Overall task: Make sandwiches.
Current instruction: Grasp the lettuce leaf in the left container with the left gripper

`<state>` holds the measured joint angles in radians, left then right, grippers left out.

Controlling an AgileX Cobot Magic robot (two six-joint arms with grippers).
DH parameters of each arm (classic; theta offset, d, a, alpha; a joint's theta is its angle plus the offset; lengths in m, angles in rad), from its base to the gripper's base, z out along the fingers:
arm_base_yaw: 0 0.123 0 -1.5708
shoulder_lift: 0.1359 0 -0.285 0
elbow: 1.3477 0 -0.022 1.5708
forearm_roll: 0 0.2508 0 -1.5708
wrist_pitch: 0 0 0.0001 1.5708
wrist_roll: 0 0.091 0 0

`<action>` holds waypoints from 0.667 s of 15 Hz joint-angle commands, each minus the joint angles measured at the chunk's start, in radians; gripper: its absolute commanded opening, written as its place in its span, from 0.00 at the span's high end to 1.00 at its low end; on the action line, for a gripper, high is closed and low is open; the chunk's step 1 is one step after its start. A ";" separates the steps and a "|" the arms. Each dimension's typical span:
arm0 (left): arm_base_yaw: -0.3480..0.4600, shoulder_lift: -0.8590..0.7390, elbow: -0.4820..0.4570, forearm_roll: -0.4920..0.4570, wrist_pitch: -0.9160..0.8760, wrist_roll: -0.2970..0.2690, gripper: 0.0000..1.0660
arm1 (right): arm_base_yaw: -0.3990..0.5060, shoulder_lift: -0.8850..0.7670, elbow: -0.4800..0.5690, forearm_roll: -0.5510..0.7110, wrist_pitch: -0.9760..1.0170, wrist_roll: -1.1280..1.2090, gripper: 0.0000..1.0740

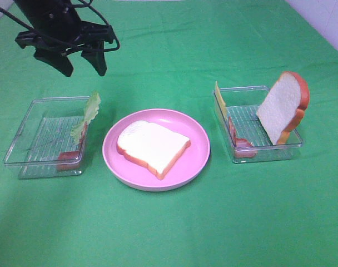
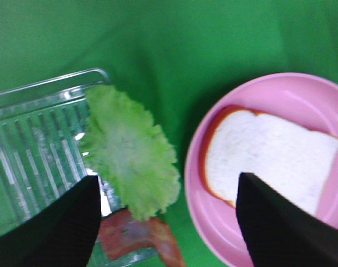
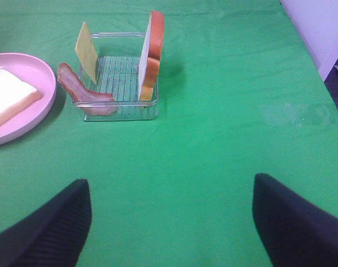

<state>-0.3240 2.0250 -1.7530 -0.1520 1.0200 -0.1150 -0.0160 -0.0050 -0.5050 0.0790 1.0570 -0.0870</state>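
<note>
— Green cloth [image 1: 169, 239] covered the whole foreground, and in the middle of it sat the pink plate [image 1: 198, 158]. What did it hold?

— The flat bread slice [image 1: 152, 146], white face up, with its brown crust showing along the edge.

— Where were the fillings?

— Split between two clear trays, one on each side of the plate. In the left-hand tray [image 1: 41, 139] the lettuce [image 1: 91, 108] stood on edge against the wall nearest the plate. The left bacon strip [image 1: 69, 159] lay at its foot in the front corner.

— What about the right-hand tray [image 1: 252, 119]?

— The cheese slice [image 1: 218, 97] stood upright at the back corner on the plate side. The right bacon strip [image 1: 239, 142] ran along that same wall, and the right wrist view showed one end riding up over the rim. The upright bread slice [image 1: 282, 108] leaned at the side away from the plate, with its top well above the rim.

— How did the arms stand?

— The left gripper [image 1: 83, 69] hung in the air beyond the left-hand tray, fingers spread and gripping nothing. Its own camera looked down on the lettuce, the bacon beneath it and the plate's edge.

— And the other one?

— The right gripper [image 3: 170, 194] did not appear in the high view. Its wrist view showed two dark fingers set wide apart over bare cloth, with nothing between them, well apart from the right-hand tray.
</note>
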 commanded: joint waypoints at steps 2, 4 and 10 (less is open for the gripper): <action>-0.005 0.031 -0.005 0.101 0.041 -0.063 0.30 | -0.006 -0.016 0.000 0.001 0.003 -0.012 0.30; -0.005 0.059 -0.006 0.101 0.039 -0.063 0.29 | -0.006 -0.016 0.000 0.001 0.003 -0.012 0.30; -0.023 0.136 -0.006 0.095 -0.003 -0.063 0.29 | -0.006 -0.015 0.000 0.001 0.003 -0.012 0.30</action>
<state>-0.3390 2.1550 -1.7570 -0.0590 1.0280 -0.1700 -0.0160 -0.0050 -0.5050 0.0790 1.0570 -0.0870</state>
